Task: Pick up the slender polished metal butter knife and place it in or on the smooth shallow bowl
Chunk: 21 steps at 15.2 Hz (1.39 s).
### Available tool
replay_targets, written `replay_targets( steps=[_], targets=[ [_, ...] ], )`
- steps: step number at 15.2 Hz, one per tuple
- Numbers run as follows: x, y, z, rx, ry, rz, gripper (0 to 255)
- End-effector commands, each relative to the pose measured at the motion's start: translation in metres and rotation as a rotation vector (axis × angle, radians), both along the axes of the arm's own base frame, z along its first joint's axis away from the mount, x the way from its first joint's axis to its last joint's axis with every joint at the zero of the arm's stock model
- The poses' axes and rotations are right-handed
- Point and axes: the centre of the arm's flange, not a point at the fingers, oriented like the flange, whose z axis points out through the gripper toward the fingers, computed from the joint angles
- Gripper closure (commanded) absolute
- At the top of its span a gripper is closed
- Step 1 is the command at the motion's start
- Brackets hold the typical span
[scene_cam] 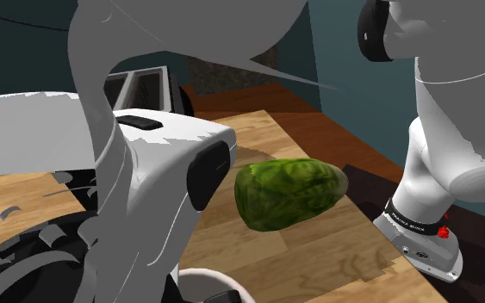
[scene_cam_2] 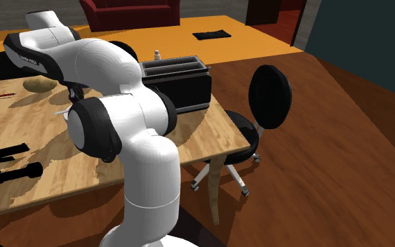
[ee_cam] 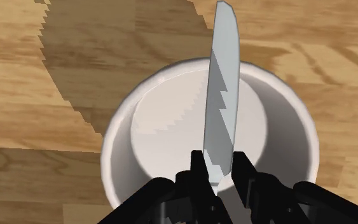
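My gripper (ee_cam: pixel 217 167) is shut on the handle end of the butter knife (ee_cam: pixel 224 95), a slim grey blade that points away from the fingers. Straight beneath it stands the white shallow bowl (ee_cam: pixel 117 137) on the wooden table (ee_cam: pixel 50 76). The blade crosses over the bowl's hollow, and its tip reaches past the far rim. The knife hangs above the bowl. A piece of the bowl's rim (scene_cam: pixel 199 277) peeks out under the arm at the shoulder view's lower edge.
A lumpy green vegetable (scene_cam: pixel 292 194) lies on the table near the bowl. A black toaster (scene_cam_2: pixel 182 81) stands at the table's far side, and an office chair (scene_cam_2: pixel 262 105) is beside the table. Dark flat items (scene_cam_2: pixel 6 151) lie at the second exterior view's left.
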Motion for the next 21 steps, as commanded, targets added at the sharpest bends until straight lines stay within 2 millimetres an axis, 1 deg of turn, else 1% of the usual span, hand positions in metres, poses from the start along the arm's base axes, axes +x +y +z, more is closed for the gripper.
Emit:
replay_targets(
  steps=[1,3,4,9,12,13,21],
  targets=[
    [0.000,0.000,0.000,0.000,0.000,0.000,255],
    [0.000,0.000,0.000,0.000,0.000,0.000,255],
    [0.000,0.000,0.000,0.000,0.000,0.000,0],
    [0.000,0.000,0.000,0.000,0.000,0.000,0],
    [0.000,-0.001,0.039,0.000,0.000,0.000,0],
    [-0.001,-0.001,0.050,0.000,0.000,0.000,0],
    [-0.001,-0.001,0.050,0.000,0.000,0.000,0]
  ],
)
